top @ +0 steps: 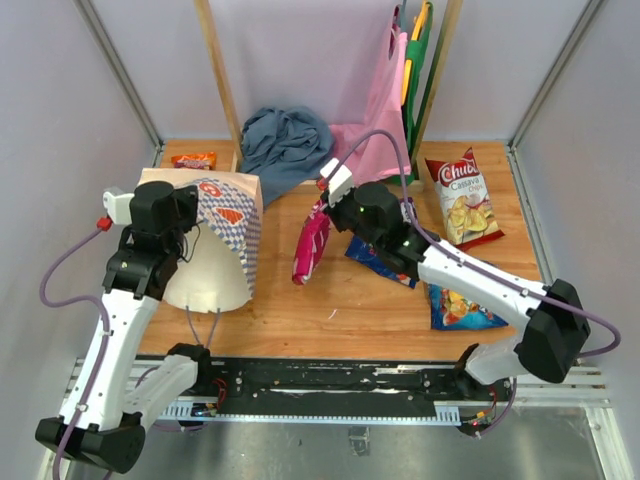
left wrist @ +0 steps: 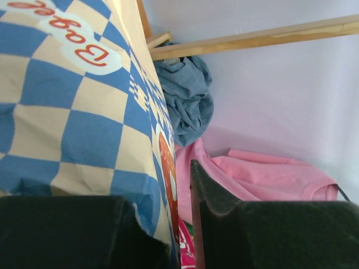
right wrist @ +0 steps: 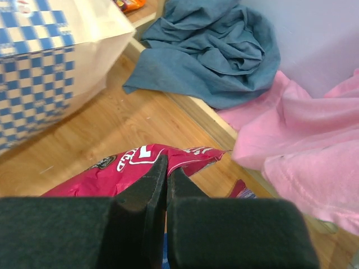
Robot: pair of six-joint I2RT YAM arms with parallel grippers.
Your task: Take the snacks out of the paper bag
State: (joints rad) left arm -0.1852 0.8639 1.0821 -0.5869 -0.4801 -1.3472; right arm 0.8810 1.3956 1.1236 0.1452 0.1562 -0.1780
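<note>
The cream paper bag (top: 215,240) with its blue checkered band sits at the left, its cord handles hanging over the near edge. My left gripper (top: 188,215) is at its upper left. In the left wrist view the jaws (left wrist: 162,190) stand a little apart, with the bag's wall (left wrist: 73,112) between them and a slit of daylight beside it. My right gripper (top: 328,200) is shut on the top edge of the magenta bag (top: 310,245), also in the right wrist view (right wrist: 106,171), right of the paper bag. The Chuds bag (top: 462,198), two dark blue bags (top: 375,258) (top: 460,305) and an orange packet (top: 194,160) lie on the table.
A grey-blue cloth (top: 285,145) is heaped at the back middle. Pink (top: 370,110) and green (top: 418,60) cloth bags hang at the back right. Wooden posts (top: 220,80) and side walls close in the table.
</note>
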